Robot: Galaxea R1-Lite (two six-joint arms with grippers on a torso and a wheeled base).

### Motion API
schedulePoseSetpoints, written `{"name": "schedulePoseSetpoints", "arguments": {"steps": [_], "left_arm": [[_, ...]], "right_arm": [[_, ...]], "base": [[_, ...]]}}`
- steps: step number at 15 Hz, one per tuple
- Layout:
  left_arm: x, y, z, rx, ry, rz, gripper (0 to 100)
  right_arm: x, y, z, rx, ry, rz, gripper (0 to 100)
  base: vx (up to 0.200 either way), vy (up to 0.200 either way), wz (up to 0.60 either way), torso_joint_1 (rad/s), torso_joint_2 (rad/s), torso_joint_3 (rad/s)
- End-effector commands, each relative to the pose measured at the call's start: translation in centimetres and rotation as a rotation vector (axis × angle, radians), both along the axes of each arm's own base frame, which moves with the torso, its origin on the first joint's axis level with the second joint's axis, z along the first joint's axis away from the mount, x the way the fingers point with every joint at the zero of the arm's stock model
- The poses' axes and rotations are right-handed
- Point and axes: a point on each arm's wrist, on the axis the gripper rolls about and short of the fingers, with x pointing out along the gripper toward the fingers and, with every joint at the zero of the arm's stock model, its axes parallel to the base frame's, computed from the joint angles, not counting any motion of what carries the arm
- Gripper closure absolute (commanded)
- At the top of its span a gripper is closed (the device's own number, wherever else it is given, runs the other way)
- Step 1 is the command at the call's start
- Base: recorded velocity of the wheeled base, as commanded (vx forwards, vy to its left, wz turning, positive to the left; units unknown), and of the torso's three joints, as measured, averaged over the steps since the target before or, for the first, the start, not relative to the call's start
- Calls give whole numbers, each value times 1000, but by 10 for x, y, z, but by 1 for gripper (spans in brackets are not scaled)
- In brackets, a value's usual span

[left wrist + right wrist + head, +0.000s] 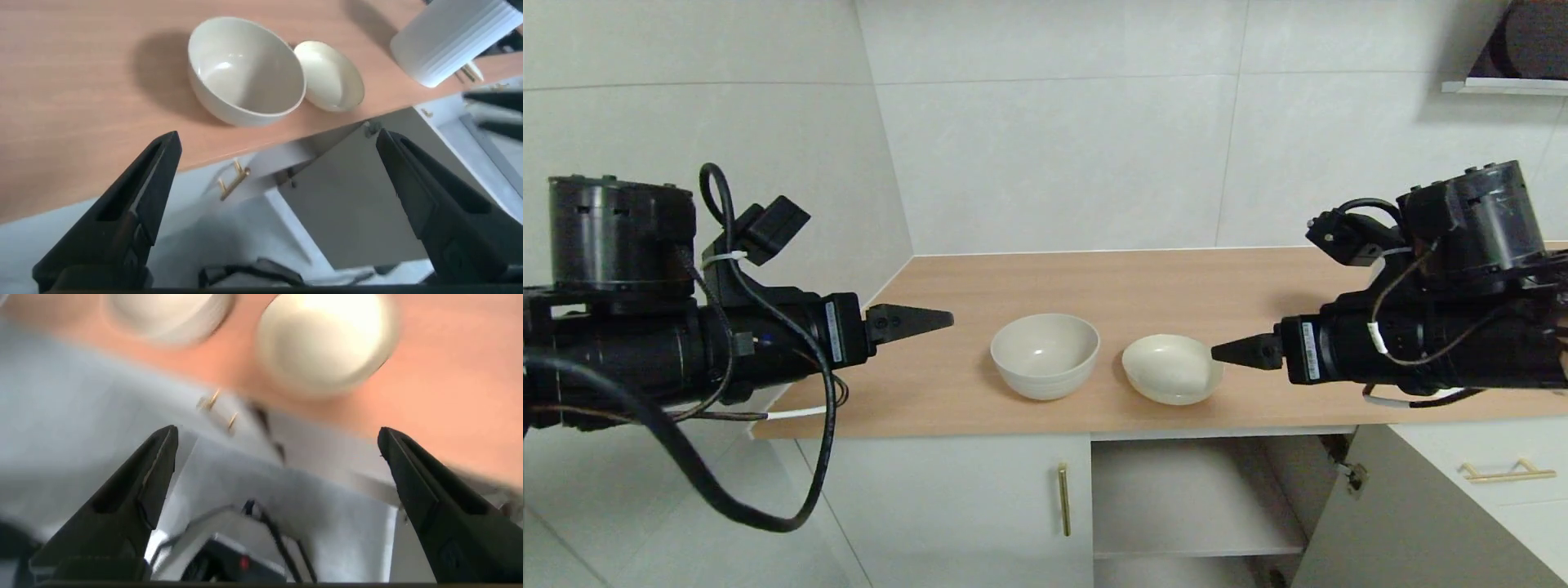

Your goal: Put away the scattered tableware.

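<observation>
Two pale bowls were seen on the wooden counter (1176, 282), near its front edge; the larger bowl (1045, 356) was set upright, and the smaller bowl (1172, 369) was set just beside it, on the robot's right; the left gripper (935, 317) was held above the counter's left end, well apart from the larger bowl, its jaws spread wide; the right gripper (1225, 352) was held near the smaller bowl's rim, its jaws likewise spread; below the counter, a cabinet door (1388, 514) was swung open.
</observation>
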Motion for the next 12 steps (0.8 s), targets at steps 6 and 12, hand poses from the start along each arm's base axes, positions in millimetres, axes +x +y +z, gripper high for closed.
{"name": "schedulePoseSetpoints", "arguments": {"steps": [6, 12], "left_arm": [[68, -60, -45, -22, 344, 167, 0], [97, -77, -72, -15, 397, 294, 0]], "right_arm": [[49, 8, -39, -38, 111, -104, 0], [50, 8, -43, -47, 124, -105, 0]], "base": [[0, 0, 0, 0, 0, 0], [0, 0, 0, 0, 0, 0]]}}
